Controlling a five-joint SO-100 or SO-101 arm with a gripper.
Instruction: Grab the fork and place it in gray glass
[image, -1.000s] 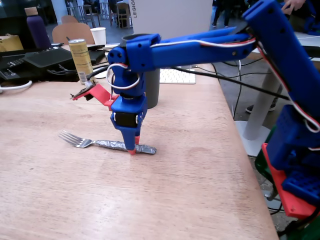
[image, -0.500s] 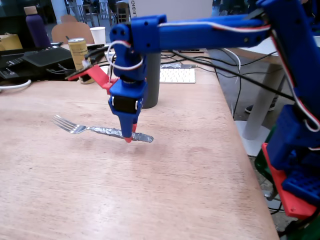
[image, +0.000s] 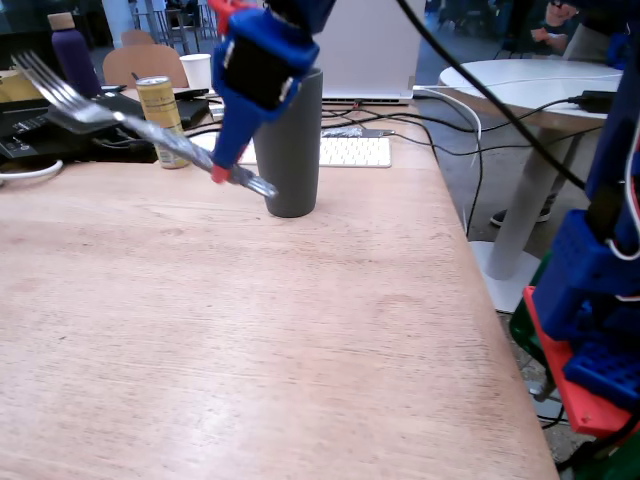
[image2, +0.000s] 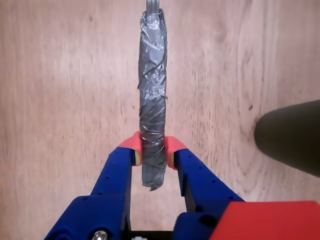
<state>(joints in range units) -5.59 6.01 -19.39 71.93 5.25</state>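
Observation:
The fork (image: 120, 118) is a silver metal fork with a foil-wrapped handle. My blue gripper (image: 226, 172) is shut on the handle's end and holds the fork in the air, tines up to the left in the fixed view. The tall dark gray glass (image: 291, 150) stands upright on the table just right of and behind the gripper. In the wrist view the foil handle (image2: 152, 105) is clamped between the red-tipped fingers (image2: 172, 150), the gripper (image2: 152, 152) is well above the table, and the gray glass (image2: 292, 135) shows at the right edge.
In the fixed view a yellow drink can (image: 160, 118), a small white cup (image: 196, 70), a white keyboard (image: 350, 152), a purple bottle (image: 70, 55) and cables lie at the table's back. The table's right edge (image: 490, 330) drops off; the arm's base (image: 590, 320) stands at the right.

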